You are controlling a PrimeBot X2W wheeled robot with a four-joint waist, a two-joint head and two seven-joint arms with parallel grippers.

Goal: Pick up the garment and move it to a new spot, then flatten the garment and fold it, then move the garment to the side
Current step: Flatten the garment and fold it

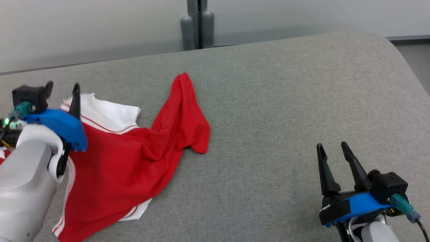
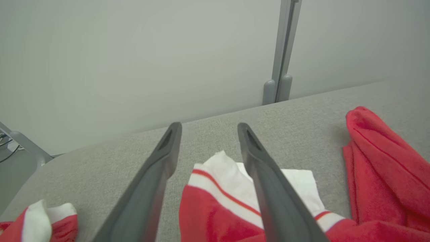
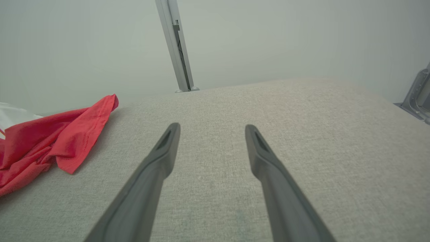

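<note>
**Left gripper** (image 2: 208, 127): the jaws are standing wide apart. A white, red-striped sleeve edge is lying between and beneath the fingers, but neither finger is pinching it. In the head view, the left gripper (image 1: 63, 85) is hovering over the shirt's far left corner, which I judge a sensible place to take a hem.

**Right gripper** (image 3: 210, 126): the jaws are gaping wide and holding nothing. It is waiting over bare fabric, well apart from the shirt, probably keeping clear until a second corner is needed.

**Garment:** the red T-shirt (image 1: 127, 158) is lying crumpled on the left of the grey upholstered cushion (image 1: 285, 117), with one red portion trailing toward the middle. Flattening is not yet done.

**Containers:** the cushion alone is bearing the shirt, loose and unfolded.
</note>
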